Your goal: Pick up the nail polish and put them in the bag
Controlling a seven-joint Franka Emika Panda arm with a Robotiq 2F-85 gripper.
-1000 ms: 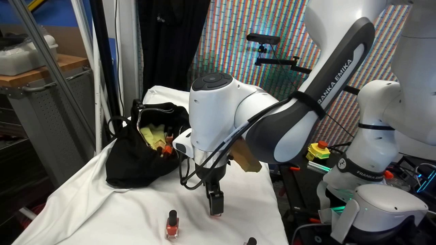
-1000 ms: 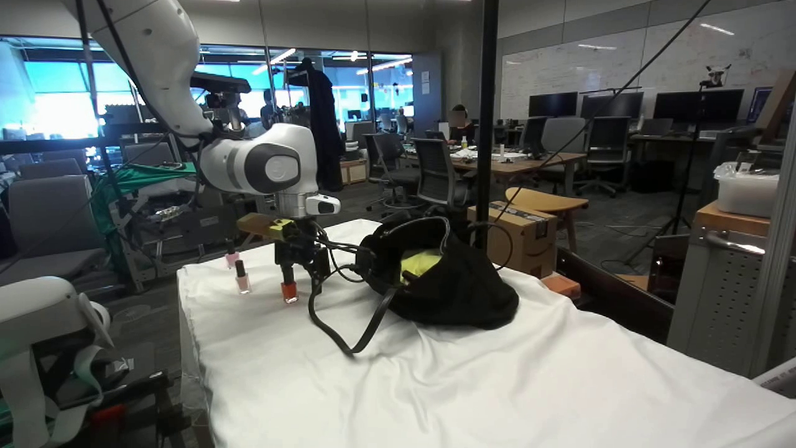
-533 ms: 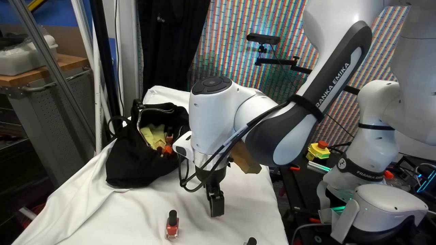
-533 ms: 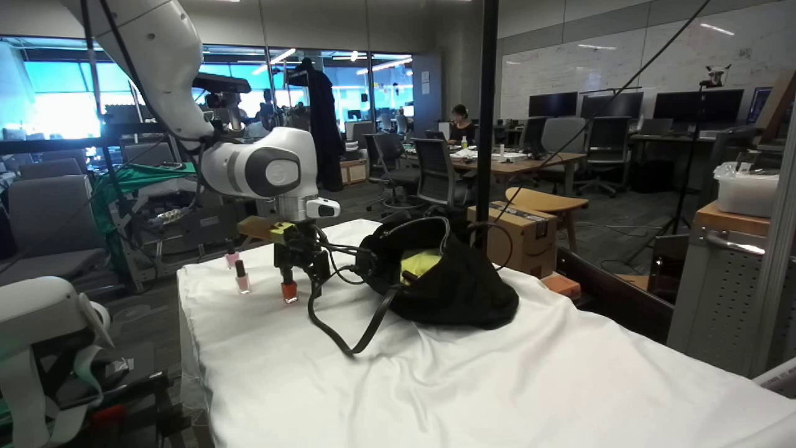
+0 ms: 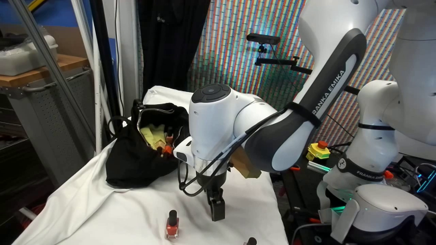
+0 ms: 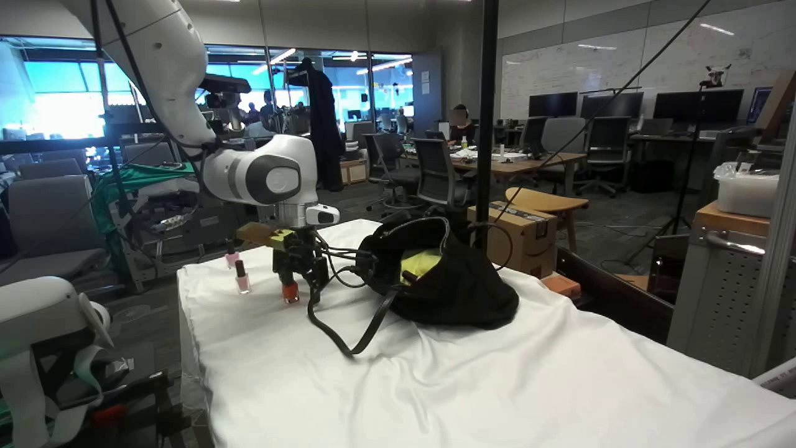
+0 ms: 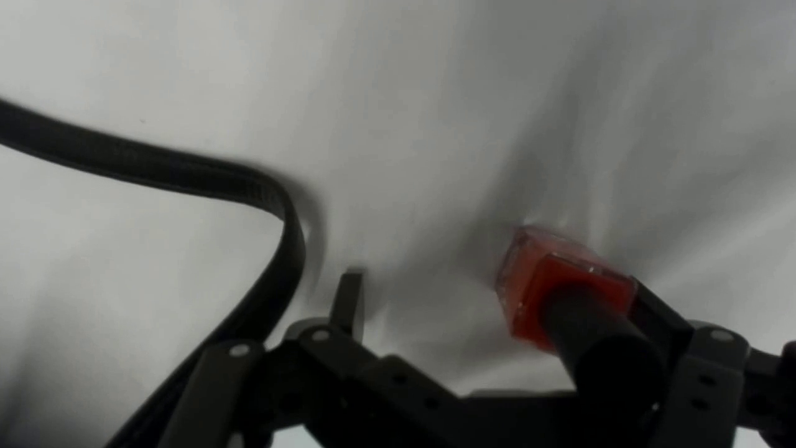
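Looks about partway done to me. In an exterior view the floppy black fabric handbag (image 5: 138, 166) sits open with a crumpled yellow wad (image 5: 151, 134) in its mouth, and tucked beside that are small orange-red bottles with dark caps (image 5: 167, 149). At least 2, I think, but they overlap so I wouldn't swear to the count.

As for what's left: a red glass nail polish bottle with a slim black cap (image 7: 547, 274) is right at the black 2-finger gripper (image 7: 497, 295), which has its fingers spread wide with nothing pinched. In the wrist view that bottle sits between them, way over by the finger on the right of the view; can't tell if they touch. Seems to be standing on the white cloth (image 6: 528, 386), so I'd call this pick lined up, not made.

There's also a squarish red bottle with a black cap (image 5: 172, 228) upright near the gripper, plus a pale pink bottle (image 6: 242, 284) and a deeper pink bottle (image 6: 232, 258), both dark-capped, near the cloth's edge. A rounded black cap (image 5: 252, 241) peeks in at the bottom of an exterior view, maybe the pale pink bottle's. So my guess is 4 to go, counting the bottle at the gripper.
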